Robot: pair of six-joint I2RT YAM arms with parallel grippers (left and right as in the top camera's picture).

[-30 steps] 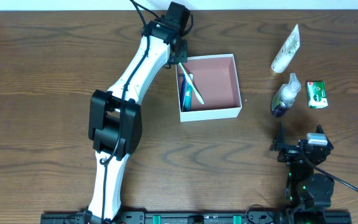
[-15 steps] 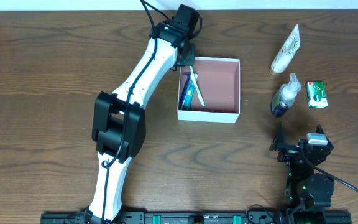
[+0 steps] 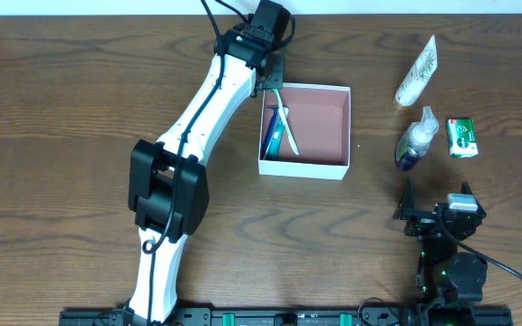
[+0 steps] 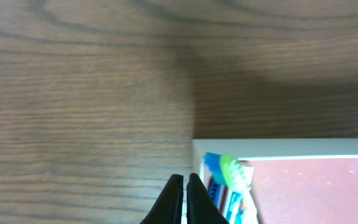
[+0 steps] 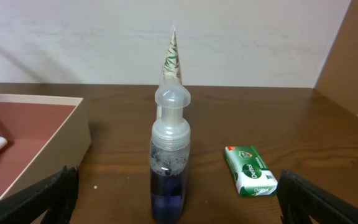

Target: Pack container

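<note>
L gripper (image 4: 184,198): clenched on nothing, tips pressed together just outside far-left corner of small square white-walled cardboard container (image 3: 304,167), pink-brown inside, sitting mid-table. In it, along left wall: white toothbrush w/ green head (image 3: 283,122) over blue tube (image 3: 269,138). R gripper (image 3: 437,204): spread wide, empty, at front-right. Just beyond: clear bottle w/ dark blue liquid (image 5: 168,155), green soap pack (image 5: 251,172) to its right, white printed tube (image 3: 417,71) farther back. All on brown wood table (image 3: 62,91).

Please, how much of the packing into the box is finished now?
Done: a toothbrush and a blue toothpaste lie in the container. In hand: nothing; the left hand is shut, empty, at the container's corner, and the right hand is open and empty. Left: the white tube, the bottle and the green soap lie outside it.
</note>
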